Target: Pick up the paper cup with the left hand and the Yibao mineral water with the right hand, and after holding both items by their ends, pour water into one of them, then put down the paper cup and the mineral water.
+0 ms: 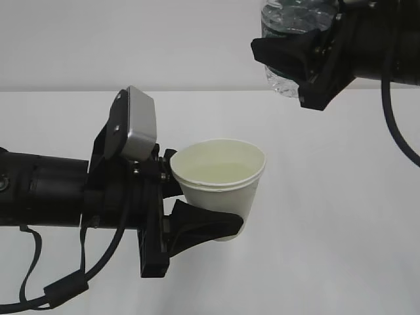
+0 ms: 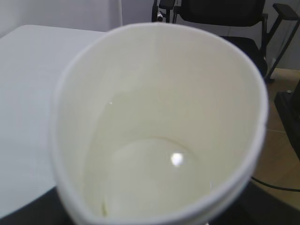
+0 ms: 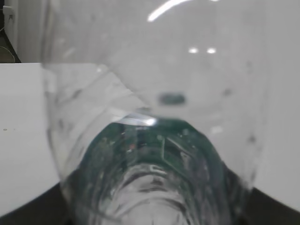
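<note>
Top edge of the exterior view slices off most of the Yibao mineral water (image 1: 283, 39), so its mouth is out of sight, and the right hand (image 1: 298, 59) covers part of it. The paper cup (image 1: 223, 187) hides its base behind a left hand (image 1: 197, 203) finger. Up close the bottle is a blur.

Cream-white paper cup (image 1: 220, 180); clear bottle (image 1: 289, 39), dark green label

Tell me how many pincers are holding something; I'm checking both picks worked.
2. The left pincer holds the paper cup above the table, centre-left. The right pincer holds the mineral water bottle at upper right, its top out of frame.
</note>
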Motion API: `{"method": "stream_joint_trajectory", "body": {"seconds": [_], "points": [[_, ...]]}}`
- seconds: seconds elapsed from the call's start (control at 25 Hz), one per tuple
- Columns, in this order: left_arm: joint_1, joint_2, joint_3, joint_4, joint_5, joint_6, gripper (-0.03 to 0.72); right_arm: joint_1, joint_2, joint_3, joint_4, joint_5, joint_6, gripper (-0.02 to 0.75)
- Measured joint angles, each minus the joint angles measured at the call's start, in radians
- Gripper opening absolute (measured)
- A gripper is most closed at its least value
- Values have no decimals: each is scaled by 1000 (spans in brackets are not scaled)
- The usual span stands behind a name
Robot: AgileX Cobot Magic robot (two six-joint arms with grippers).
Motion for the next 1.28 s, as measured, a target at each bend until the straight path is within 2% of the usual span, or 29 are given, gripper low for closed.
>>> {"method": "stream_joint_trajectory", "body": {"seconds": [1.28], "points": [[0,0,0,-5,0,0,421,0,0,0,196,139,31,409]]}}
